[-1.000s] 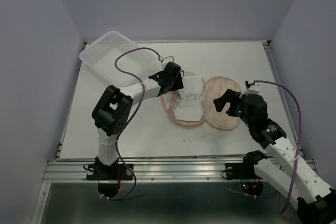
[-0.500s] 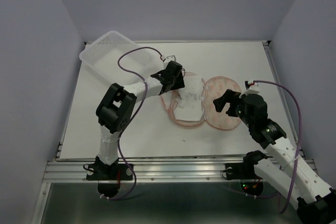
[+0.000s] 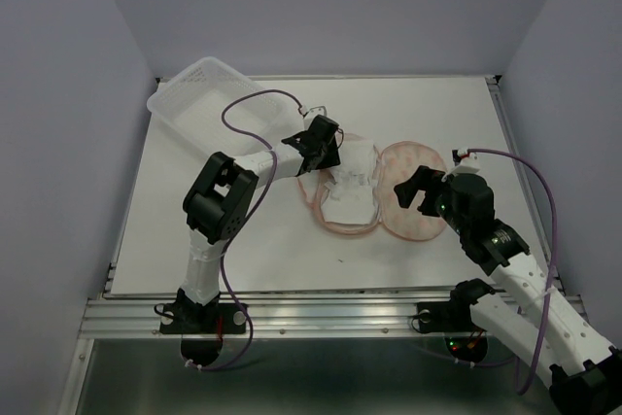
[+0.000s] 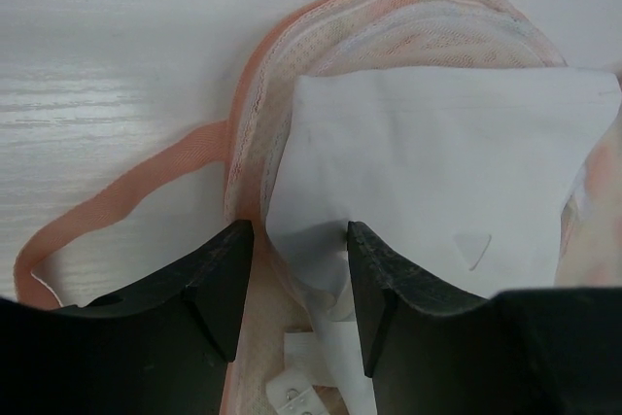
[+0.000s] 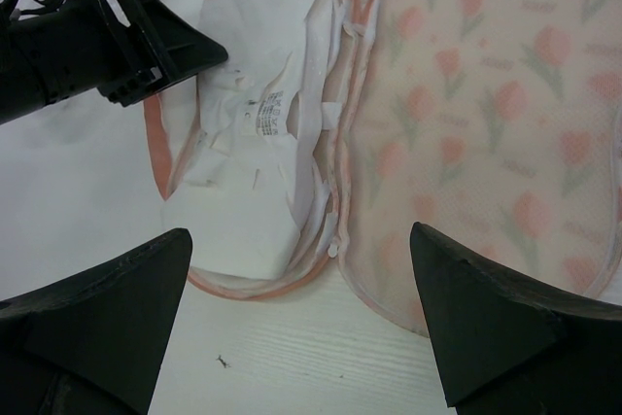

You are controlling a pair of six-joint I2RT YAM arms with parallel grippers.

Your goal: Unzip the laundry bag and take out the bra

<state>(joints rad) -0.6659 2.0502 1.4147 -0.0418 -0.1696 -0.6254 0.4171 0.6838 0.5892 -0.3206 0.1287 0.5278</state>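
Jaws of the left gripper (image 4: 296,245) straddle, unclosed, the soft white fabric bra (image 4: 437,143), seemingly to lift it from the peach-pink clamshell laundry bag (image 4: 255,114) beneath; the right gripper (image 5: 299,240) gapes.

left claw (image 4: 294,245) low, seemingly part-open | right claw (image 5: 301,240) hovering, wide apart

Peach-pink laundry bag (image 5: 486,114) (orange-red tulip motifs, pink rim); white bra (image 5: 253,172).

- Bright, even, diffuse overhead light; the table (image 3: 408,114) reads uniformly white.
- A soft grey shadow sits between the fingers of the left gripper (image 4: 296,235).
- Wrist views are sharp; the nearest finger edges look slightly soft.
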